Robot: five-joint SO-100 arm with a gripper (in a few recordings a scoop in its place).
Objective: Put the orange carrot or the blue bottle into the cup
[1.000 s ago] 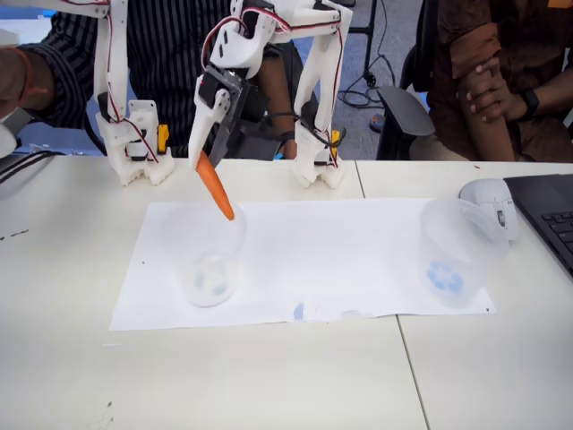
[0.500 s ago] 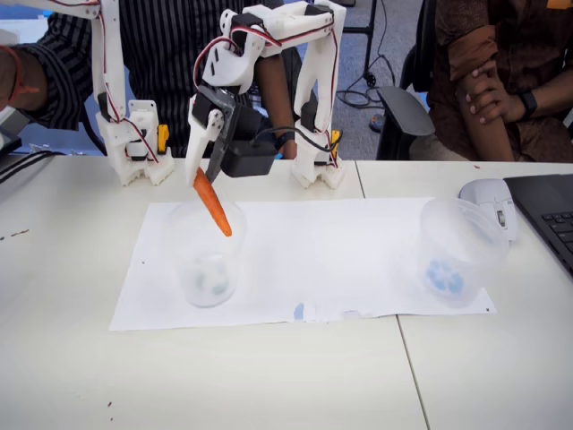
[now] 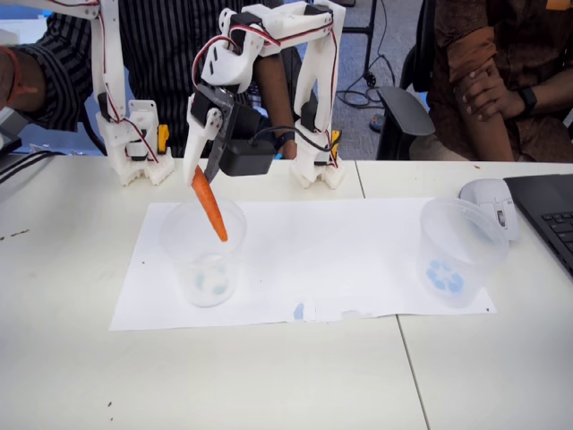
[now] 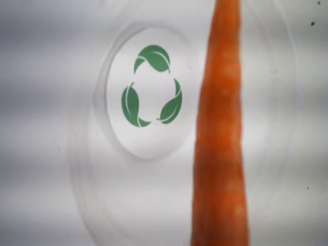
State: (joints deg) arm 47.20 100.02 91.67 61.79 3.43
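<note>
Now, compared with half a second earlier, the gripper (image 3: 202,167) is sitting a touch lower in the upper left of the fixed view, clamping the orange carrot (image 3: 209,204) by its thick end while the tip is dipping past the rim into the cup (image 3: 204,253). Up close in the wrist view the orange carrot (image 4: 221,133) is blurring and running off the frame's top and bottom, partly covering the cup (image 4: 102,169) with its green leaf emblem. Underneath, a white paper sheet (image 3: 331,260) is lying on the pale surface (image 3: 269,376), a second clear cup (image 3: 457,253) is standing at the right, and seated people are filling the background.

White printed arm (image 3: 313,54), black servos.
Red/black wires along links; yellow clamp at base (image 3: 315,161); black-and-white gripper (image 3: 204,166).
</note>
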